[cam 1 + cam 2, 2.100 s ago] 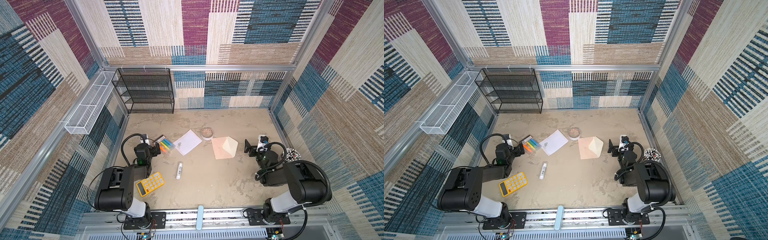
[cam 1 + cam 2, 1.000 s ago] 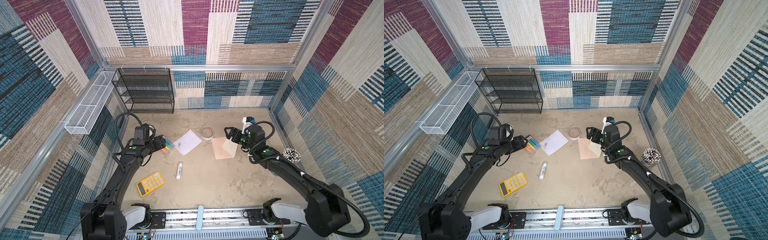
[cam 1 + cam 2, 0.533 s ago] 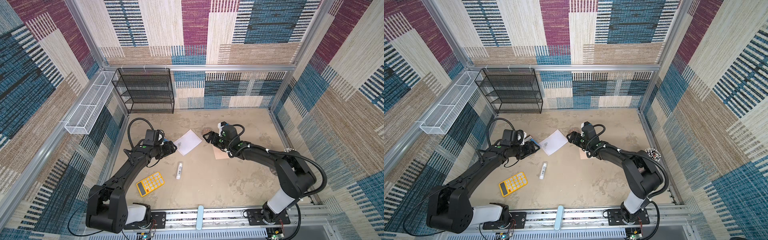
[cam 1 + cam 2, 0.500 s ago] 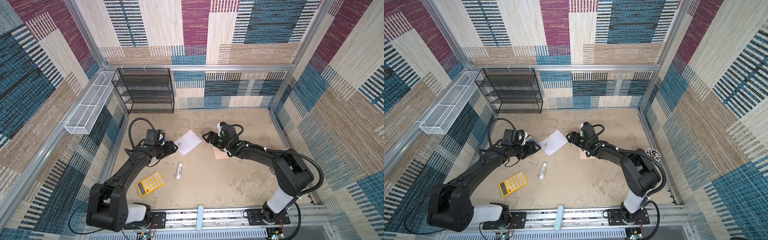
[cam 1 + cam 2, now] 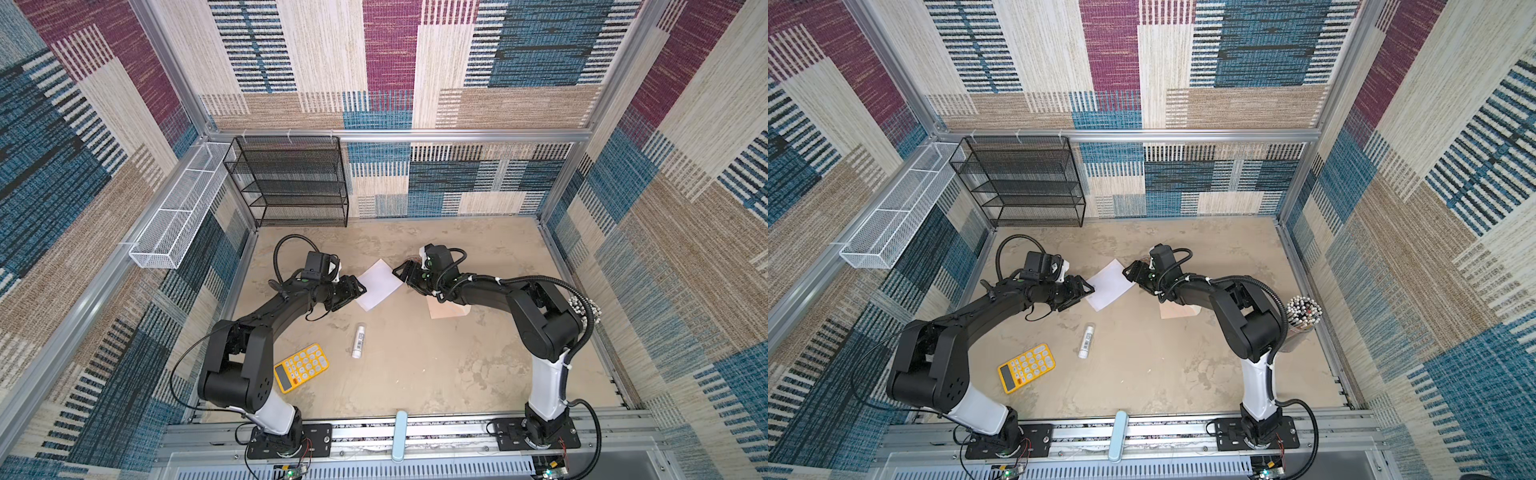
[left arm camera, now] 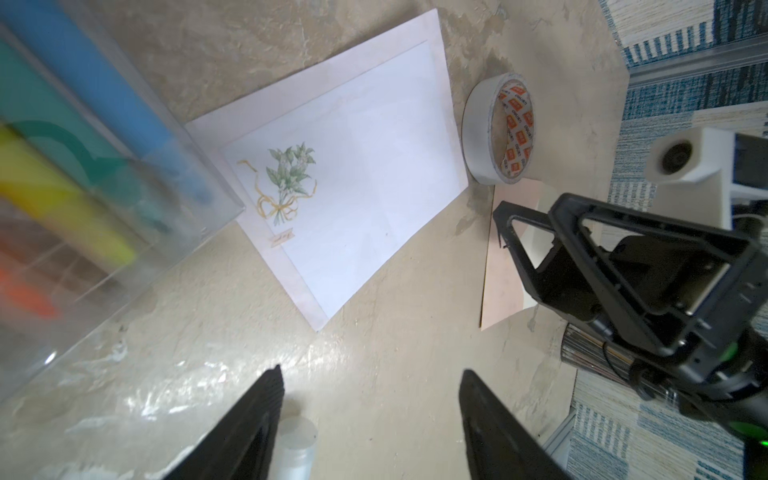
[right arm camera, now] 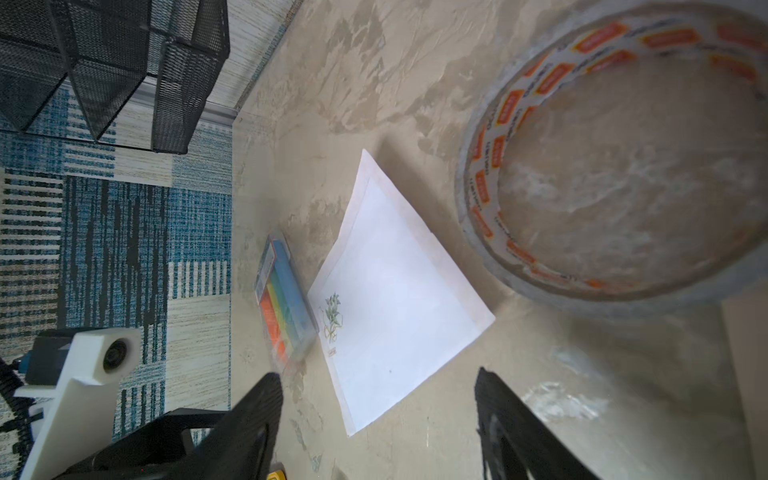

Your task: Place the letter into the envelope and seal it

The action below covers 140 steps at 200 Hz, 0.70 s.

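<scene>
Both sets of jaws are spread and empty: my left gripper (image 5: 355,293) and right gripper (image 5: 401,276) flank the letter (image 5: 376,284), which lies flat on the table (image 5: 415,374). The envelope (image 5: 446,309) lies partly under my right arm.

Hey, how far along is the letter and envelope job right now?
Nothing looks done yet. The letter lies flat on the table, outside the envelope, which lies apart from it. In hand: the left pincer and right pincer, open and empty, flank the letter. Left: grasp, insert, seal.
</scene>
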### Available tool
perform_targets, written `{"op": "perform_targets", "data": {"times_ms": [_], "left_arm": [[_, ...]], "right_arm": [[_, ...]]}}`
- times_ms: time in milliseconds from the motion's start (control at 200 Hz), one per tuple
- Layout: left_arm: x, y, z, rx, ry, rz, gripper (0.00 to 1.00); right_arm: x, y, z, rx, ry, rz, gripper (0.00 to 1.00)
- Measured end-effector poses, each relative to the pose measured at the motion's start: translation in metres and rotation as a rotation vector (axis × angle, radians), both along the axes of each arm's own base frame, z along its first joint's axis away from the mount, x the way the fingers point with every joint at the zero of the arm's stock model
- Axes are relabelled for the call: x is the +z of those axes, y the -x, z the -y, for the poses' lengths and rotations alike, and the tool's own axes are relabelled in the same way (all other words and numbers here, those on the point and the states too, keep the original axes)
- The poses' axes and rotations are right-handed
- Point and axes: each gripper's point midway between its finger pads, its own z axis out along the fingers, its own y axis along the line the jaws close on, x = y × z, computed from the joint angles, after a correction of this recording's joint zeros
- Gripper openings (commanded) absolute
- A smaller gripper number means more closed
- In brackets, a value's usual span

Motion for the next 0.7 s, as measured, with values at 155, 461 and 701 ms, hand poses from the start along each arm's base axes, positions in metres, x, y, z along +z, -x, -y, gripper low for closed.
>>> {"op": "perform_targets", "data": {"times_ms": [155, 461, 701], "left_arm": [[-0.009, -0.015, 0.01, -0.017, 0.021, -0.014, 0.68], [-0.029, -0.031, 0.021, -0.034, 0.022, -0.045, 0.68], [-0.046, -0.034, 0.022, -0.035, 0.01, -0.08, 0.68]], "right_arm": [[-0.009, -0.002, -0.002, -0.008, 0.003, -0.029, 0.77], [-0.022, -0.003, -0.001, -0.023, 0.006, -0.068, 0.78], [-0.027, -0.006, -0.003, -0.027, 0.009, -0.078, 0.79]]}}
